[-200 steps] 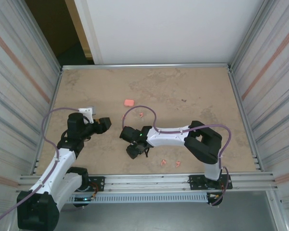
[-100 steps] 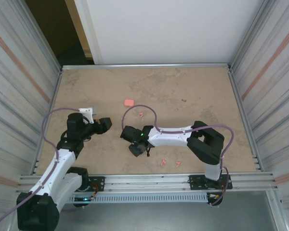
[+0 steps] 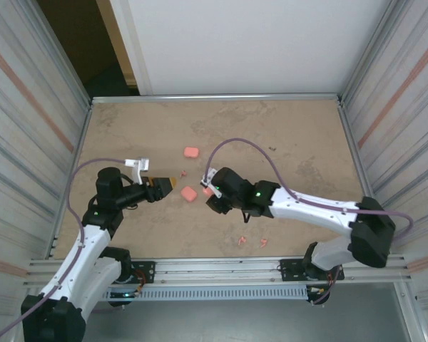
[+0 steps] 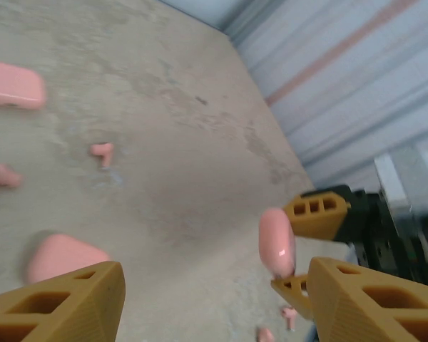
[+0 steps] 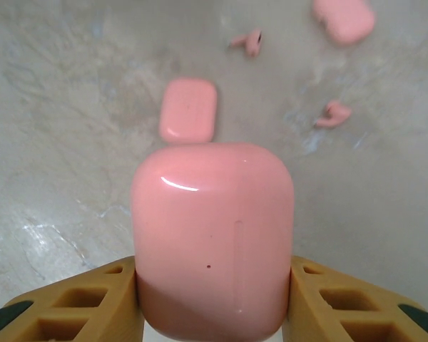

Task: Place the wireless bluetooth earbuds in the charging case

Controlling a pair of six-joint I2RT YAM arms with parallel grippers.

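My right gripper [image 5: 212,285] is clamped on a charging case [image 5: 212,235], which is glossy salmon-pink with rounded corners (a faint seam runs down its face). My left gripper [image 4: 214,281] stands partly open and empty. A second case [image 5: 189,109] lies at twelve o'clock. The tiny, pink, short-stemmed earbuds [image 5: 251,41] lie on the table [image 5: 57,107] between twelve and two.

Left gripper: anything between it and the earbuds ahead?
Nothing visible. The left gripper is open and bare table runs to the nearer earbud. A loose case lies beside that line; the right gripper with its held case is off to the side.
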